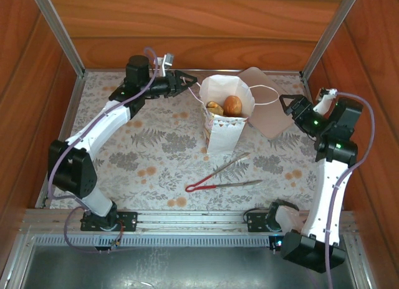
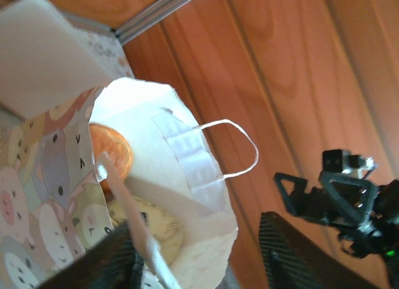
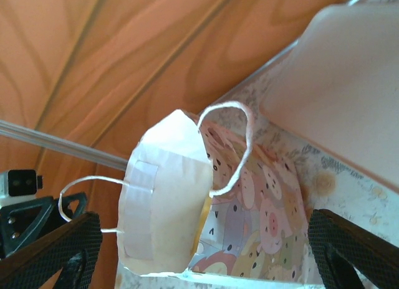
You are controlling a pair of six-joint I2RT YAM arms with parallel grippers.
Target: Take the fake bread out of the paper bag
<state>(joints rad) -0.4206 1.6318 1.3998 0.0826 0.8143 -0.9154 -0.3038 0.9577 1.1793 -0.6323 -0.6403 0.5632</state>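
- The paper bag (image 1: 223, 130) stands on the tabletop (image 1: 143, 146), fake bread (image 1: 232, 104) inside; it is light and could tip.
- The right gripper (image 1: 285, 106) is wide open beside it and could snag the handle (image 1: 268, 96).
- The left gripper (image 1: 190, 81), half open around the left handle, might crumple the bag.

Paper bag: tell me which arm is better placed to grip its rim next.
Left, probably: the left gripper has its jaws astride the left cord handle, beside the rim of the paper bag, while the right gripper hangs apart, out by the other cord handle.
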